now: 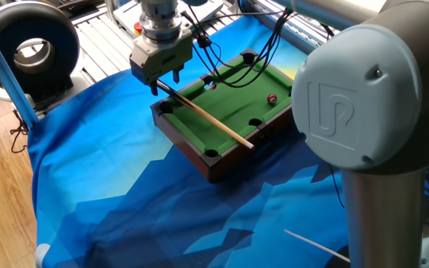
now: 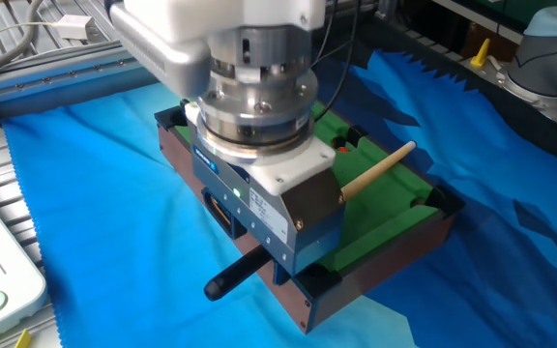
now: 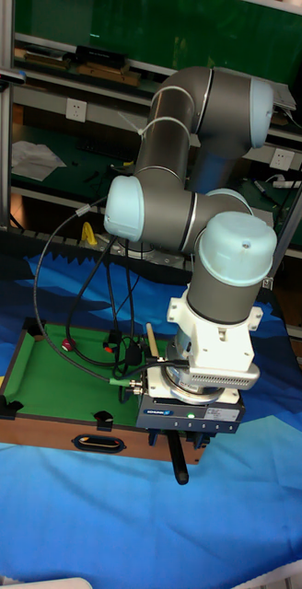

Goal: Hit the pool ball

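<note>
The dark-red pool ball (image 1: pixel 272 99) sits on the green felt of a miniature pool table (image 1: pixel 199 152), by the near long rail and close to a side pocket, well apart from the cue. The wooden cue (image 1: pixel 207 118) lies slanted across the felt, its pale tip resting over the near long rail and its dark butt (image 2: pixel 235 275) overhanging the corner where the gripper (image 1: pixel 165 75) hovers. The gripper's two fingers straddle the butt end; they are open and do not clamp it.

To strike cleanly, the arm would likely need to swing the tip toward the ball first, since the cue points past it, then drive along the cue's own line, keeping the shaft low over the felt.

A small pale ball (image 1: pixel 209 85) rests by the far side pocket, out of the shot's path. Black cables (image 3: pixel 73 345) droop over the table's end, and the rails could catch the shaft. The blue cloth (image 1: pixel 110 186) lies rumpled under the table.
</note>
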You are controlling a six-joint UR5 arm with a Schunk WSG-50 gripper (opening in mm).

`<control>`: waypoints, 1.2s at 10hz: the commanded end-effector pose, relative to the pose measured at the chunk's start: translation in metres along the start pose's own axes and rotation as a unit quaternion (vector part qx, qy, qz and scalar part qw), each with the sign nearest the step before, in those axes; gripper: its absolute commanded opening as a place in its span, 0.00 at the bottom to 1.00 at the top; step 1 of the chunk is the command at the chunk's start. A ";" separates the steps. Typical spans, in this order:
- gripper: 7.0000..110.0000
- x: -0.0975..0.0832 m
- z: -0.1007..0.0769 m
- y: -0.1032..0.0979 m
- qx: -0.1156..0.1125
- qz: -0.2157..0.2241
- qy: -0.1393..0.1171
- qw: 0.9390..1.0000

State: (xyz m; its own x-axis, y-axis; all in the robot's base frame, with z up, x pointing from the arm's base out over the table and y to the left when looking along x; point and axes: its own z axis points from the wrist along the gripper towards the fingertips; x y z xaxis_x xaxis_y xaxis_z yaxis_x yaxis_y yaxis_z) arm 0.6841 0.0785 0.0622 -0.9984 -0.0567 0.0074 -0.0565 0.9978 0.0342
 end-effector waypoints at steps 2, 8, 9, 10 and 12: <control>0.57 -0.003 0.006 0.008 -0.004 -0.008 -0.009 1.000; 0.36 -0.006 0.007 0.007 -0.007 -0.004 -0.016 1.000; 0.36 -0.005 0.007 0.010 -0.013 0.006 -0.016 1.000; 0.36 -0.004 0.007 0.007 -0.006 0.008 -0.013 1.000; 0.00 -0.003 0.007 0.008 -0.008 0.009 -0.012 1.000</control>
State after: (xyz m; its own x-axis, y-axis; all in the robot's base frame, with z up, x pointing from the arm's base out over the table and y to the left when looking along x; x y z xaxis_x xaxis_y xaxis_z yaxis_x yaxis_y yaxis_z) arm 0.6869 0.0848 0.0547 -0.9984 -0.0537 -0.0167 -0.0543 0.9978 0.0386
